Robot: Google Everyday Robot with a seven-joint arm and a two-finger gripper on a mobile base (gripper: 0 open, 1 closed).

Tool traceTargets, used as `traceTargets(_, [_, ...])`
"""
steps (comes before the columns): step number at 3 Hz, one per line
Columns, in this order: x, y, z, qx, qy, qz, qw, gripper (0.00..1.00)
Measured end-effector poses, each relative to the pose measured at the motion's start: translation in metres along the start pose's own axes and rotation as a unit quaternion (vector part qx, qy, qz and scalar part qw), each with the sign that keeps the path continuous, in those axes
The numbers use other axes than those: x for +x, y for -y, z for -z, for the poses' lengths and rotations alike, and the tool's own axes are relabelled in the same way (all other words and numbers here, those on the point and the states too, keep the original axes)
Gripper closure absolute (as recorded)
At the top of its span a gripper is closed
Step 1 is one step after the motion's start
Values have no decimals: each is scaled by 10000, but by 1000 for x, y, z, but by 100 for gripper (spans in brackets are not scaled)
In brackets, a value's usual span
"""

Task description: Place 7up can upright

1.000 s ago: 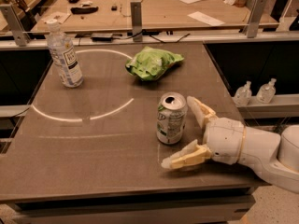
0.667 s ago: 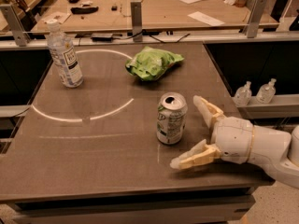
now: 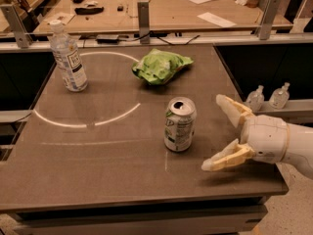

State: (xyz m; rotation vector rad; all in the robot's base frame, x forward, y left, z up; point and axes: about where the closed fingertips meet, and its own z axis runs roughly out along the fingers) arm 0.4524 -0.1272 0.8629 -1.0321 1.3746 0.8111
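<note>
bottle [image 3: 68, 58]: upright, tabletop [image 3: 98, 175] far-left corner | green bag [image 3: 160, 66]: crumpled, mid far edge | two small bottles [image 3: 255, 98]: beyond right edge

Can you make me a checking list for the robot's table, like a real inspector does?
Surface: dark table, with a white arc marked on it.
Job's things: 7up can stands upright, opened top facing up, front right.
Clutter: clear bottle upright at back left; green chip bag behind the can.
Grippers: gripper open, right of the can, not touching it.
Cables: thin dark cable, it seems, along the far bench edge.
Surroundings: wooden bench with papers behind; two small bottles on a ledge to the right.
</note>
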Motion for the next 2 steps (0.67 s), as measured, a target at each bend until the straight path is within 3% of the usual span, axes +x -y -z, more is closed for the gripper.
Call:
traceTargets(1, [-15, 11, 7, -23, 133, -33, 9999, 0])
traceTargets(2, [-30, 20, 6, -101, 8, -22, 9999, 0])
